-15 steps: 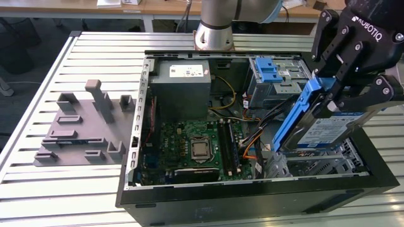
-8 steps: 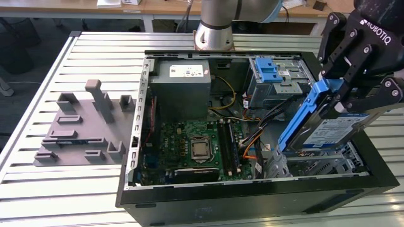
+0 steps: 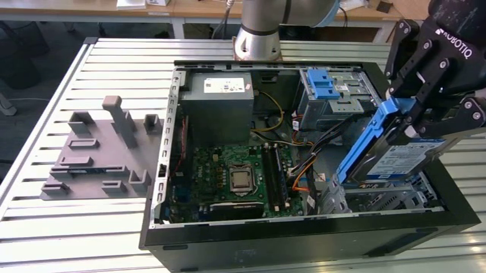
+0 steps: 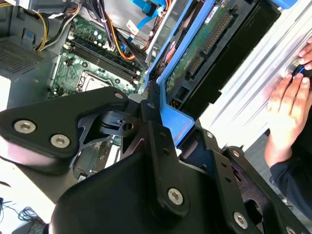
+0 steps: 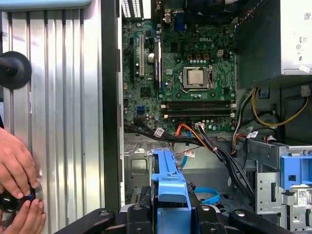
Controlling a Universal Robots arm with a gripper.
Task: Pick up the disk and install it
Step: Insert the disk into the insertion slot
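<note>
Black-fingered, my gripper (image 3: pixel 422 122) clenches the silver, blue-railed disk (image 3: pixel 399 159). I hold it upright above the open black computer case (image 3: pixel 304 242), wrist pitched downward.

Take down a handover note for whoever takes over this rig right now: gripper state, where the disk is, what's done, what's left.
Gripper: shut on the disk, clamped on its blue rail.
Disk: off the table, upright, over the open computer case at the exterior view's right.
Done: the pick-up.
Left: the disk is not yet seated in the case.
Note: in the first wrist view, a person's hand is on a black knob on the table beside the case.
</note>
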